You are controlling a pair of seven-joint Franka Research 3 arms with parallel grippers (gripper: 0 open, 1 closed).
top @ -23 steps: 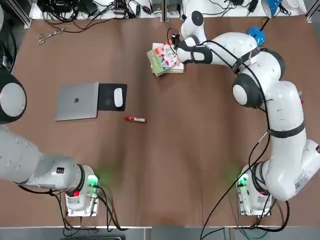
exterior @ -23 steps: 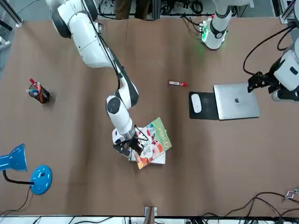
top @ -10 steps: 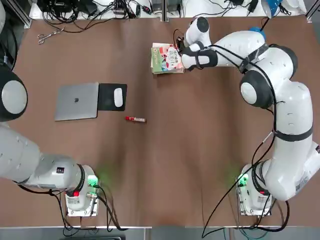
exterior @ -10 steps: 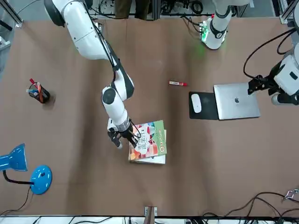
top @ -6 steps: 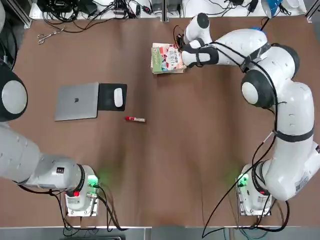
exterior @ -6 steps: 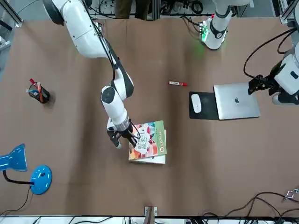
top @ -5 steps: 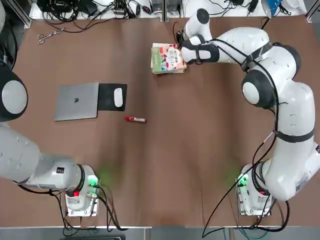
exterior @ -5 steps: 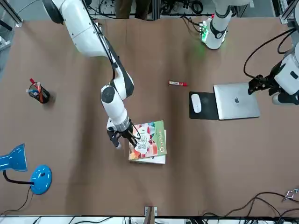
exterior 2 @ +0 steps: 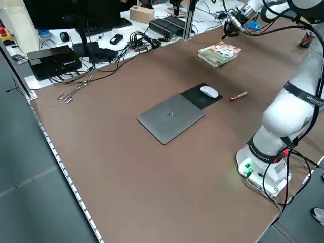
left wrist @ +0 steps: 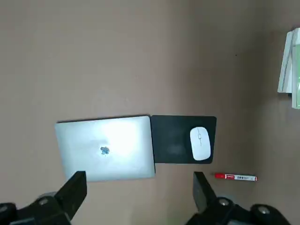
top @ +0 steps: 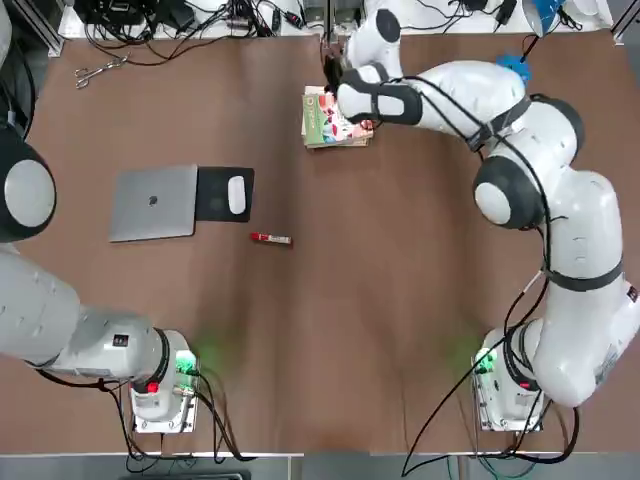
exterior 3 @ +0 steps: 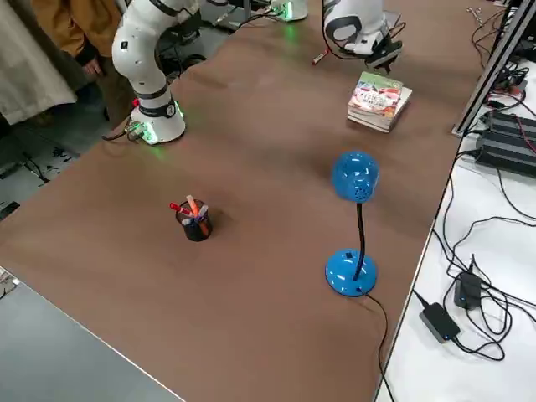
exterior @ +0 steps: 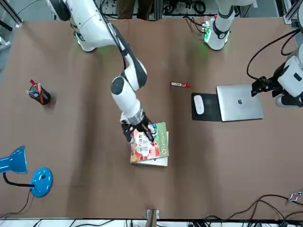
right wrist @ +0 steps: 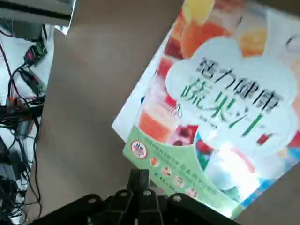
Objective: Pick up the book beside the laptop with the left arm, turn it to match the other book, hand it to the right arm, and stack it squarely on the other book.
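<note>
The book (top: 337, 112), cream with fruit art and a green band, lies flat and square on the other book (exterior: 157, 162), a white one whose edge shows beneath it. My right gripper (exterior: 137, 128) hovers well above the stack by the fruit cover's edge, shut and holding nothing. In the right wrist view its closed fingertips (right wrist: 140, 180) stand in front of the green band. The laptop (top: 153, 202) lies shut at the table's left. Above the laptop's outer side hangs my left gripper (exterior: 259, 85), open and empty, looking down on the laptop (left wrist: 105, 147).
A black mouse pad (top: 212, 190) with a white mouse (top: 237, 195) adjoins the laptop, and a red marker (top: 270, 238) lies nearer me. A blue desk lamp (exterior 3: 355, 219) and a pen cup (exterior 3: 194, 221) stand on the right. Scissors (top: 98, 70) lie far left.
The fruit book, skewed at first, now lies square on the white book. My shut right gripper has swung from the stack's right side to above it. The left arm has not moved.
</note>
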